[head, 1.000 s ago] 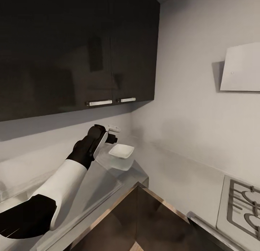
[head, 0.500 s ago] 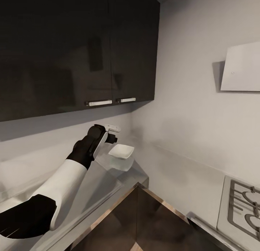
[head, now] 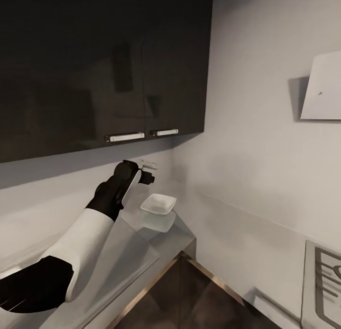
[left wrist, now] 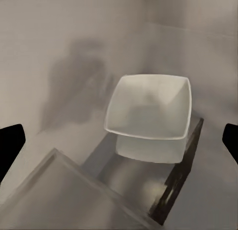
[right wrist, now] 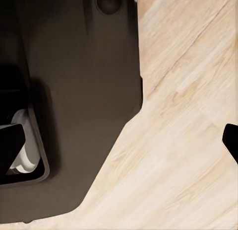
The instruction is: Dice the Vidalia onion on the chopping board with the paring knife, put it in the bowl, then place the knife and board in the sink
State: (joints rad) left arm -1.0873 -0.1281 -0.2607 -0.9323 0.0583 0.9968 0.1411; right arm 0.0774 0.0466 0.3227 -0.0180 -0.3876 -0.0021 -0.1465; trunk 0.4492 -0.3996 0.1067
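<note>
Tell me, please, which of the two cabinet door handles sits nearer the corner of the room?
The shorter handle, on the narrower cabinet door, sits nearer the corner, above the bowl. The longer handle lies farther along, above the left gripper.

The left gripper [head: 148, 170] hangs above the bowl [head: 158, 204], but in the head view how its fingers stand cannot be read; in the left wrist view only two dark fingertips [left wrist: 11, 145] show, both cut by the picture's sides. The hob [head: 327, 281] is cut off at the right edge of the head view. In the right wrist view a dark fingertip [right wrist: 231, 140] is likewise clipped at the edge, over wood floor [right wrist: 188, 140].
</note>
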